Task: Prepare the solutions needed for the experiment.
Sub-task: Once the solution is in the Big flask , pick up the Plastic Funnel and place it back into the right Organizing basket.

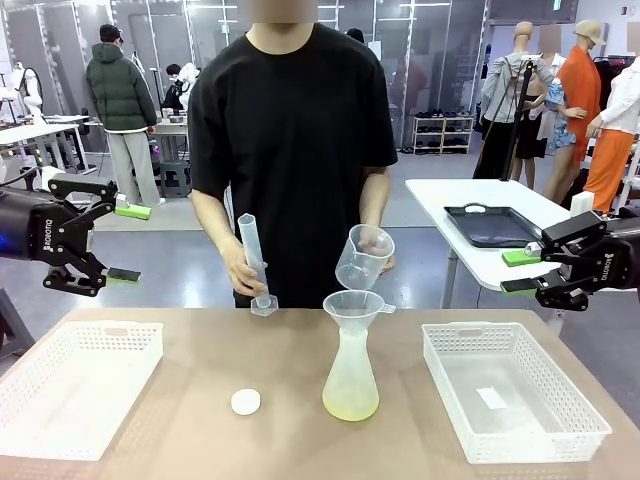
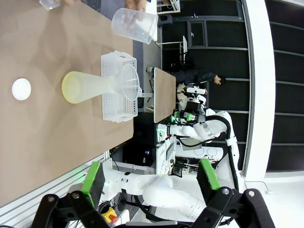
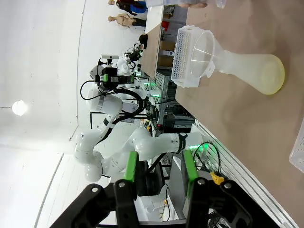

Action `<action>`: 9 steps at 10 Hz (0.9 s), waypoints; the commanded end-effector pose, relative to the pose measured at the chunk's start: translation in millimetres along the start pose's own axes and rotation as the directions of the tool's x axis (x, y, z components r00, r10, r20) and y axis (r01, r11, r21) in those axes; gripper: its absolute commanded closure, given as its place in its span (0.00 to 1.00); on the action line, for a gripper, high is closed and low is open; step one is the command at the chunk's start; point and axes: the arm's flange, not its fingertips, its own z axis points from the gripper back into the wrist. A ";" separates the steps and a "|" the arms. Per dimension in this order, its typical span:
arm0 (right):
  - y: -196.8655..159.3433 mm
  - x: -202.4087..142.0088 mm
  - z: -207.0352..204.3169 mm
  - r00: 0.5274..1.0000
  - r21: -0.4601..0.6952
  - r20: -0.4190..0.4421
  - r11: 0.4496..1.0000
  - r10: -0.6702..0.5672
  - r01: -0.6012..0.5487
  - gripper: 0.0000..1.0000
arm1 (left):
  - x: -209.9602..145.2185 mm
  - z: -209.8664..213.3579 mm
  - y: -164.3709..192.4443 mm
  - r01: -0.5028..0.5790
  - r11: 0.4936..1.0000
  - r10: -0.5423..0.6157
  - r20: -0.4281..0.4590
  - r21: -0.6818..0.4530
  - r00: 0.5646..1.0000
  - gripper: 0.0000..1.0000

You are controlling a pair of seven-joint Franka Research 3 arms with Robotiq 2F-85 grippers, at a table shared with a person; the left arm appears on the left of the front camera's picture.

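Note:
A translucent conical flask [image 1: 351,375] stands mid-table with a funnel [image 1: 353,304] in its neck. The solutions show as a little pale yellow-green liquid [image 1: 350,405] at its base, also seen in the flask [image 2: 88,88] and the flask [image 3: 251,71]. The person tilts a clear plastic beaker [image 1: 364,257] just above the funnel and holds a graduated cylinder [image 1: 254,262] in the other hand. My left gripper [image 1: 127,243] hangs open at the far left above the table, nothing in it. My right gripper [image 1: 520,272] hovers at the far right, jaws apart with nothing between them.
A small white round cap [image 1: 245,401] lies on the table left of the flask. A white mesh basket [image 1: 75,385] sits at the left, another basket [image 1: 510,395] at the right. Behind the right arm stands a white side table with a black tray [image 1: 490,225].

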 end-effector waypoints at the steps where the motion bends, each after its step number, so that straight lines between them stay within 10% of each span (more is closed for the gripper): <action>1: 1.6 0.8 0.7 1.000 0.003 -0.003 1.000 0.009 -0.009 0.53 | -1.3 -2.9 -2.2 -0.013 1.000 0.013 -0.001 -0.027 1.000 0.00; 9: 8.4 4.3 -8.3 1.000 0.005 -0.009 1.000 0.016 -0.016 0.53 | -1.3 -2.9 -2.2 -0.013 1.000 0.013 -0.001 -0.027 1.000 0.00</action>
